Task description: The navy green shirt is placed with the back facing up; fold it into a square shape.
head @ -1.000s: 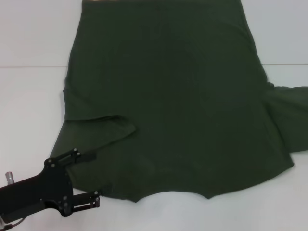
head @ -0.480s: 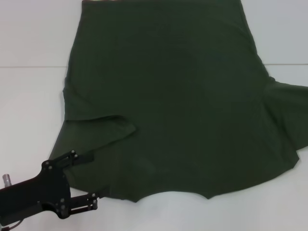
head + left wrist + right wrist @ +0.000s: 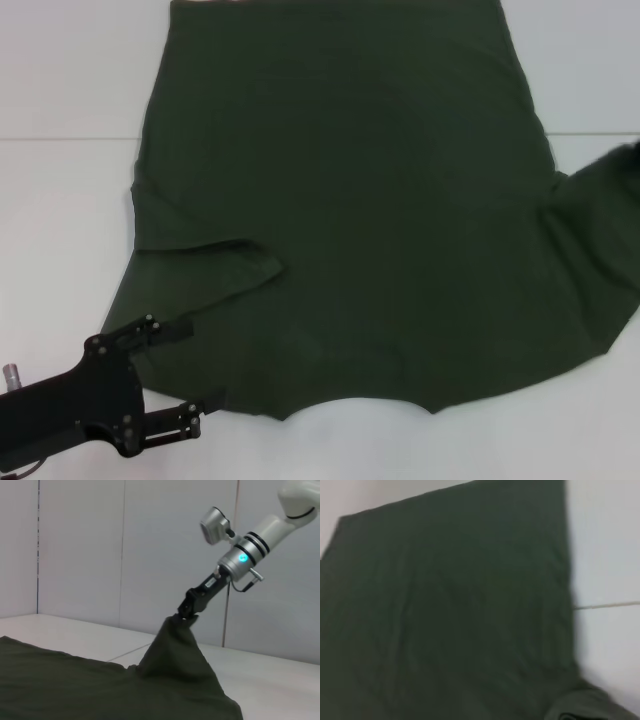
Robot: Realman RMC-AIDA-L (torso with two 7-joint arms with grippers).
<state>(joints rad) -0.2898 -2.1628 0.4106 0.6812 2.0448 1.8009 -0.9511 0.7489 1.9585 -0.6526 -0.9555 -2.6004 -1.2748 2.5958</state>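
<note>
The shirt [image 3: 350, 210] lies spread across the middle of the white table [image 3: 60, 220]. The right gripper [image 3: 188, 611] pinches its edge, lifting it into a peak. At lower left, the left gripper [image 3: 185, 375] sits spread apart, holding nothing.

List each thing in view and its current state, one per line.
navy green shirt: spread flat on the table, left sleeve folded inward, right sleeve pulled up into a peak.
right claw: raised above the table, shut on the shirt's right sleeve.
left claw: open, low at the shirt's near left corner.
table: white, under the shirt.
</note>
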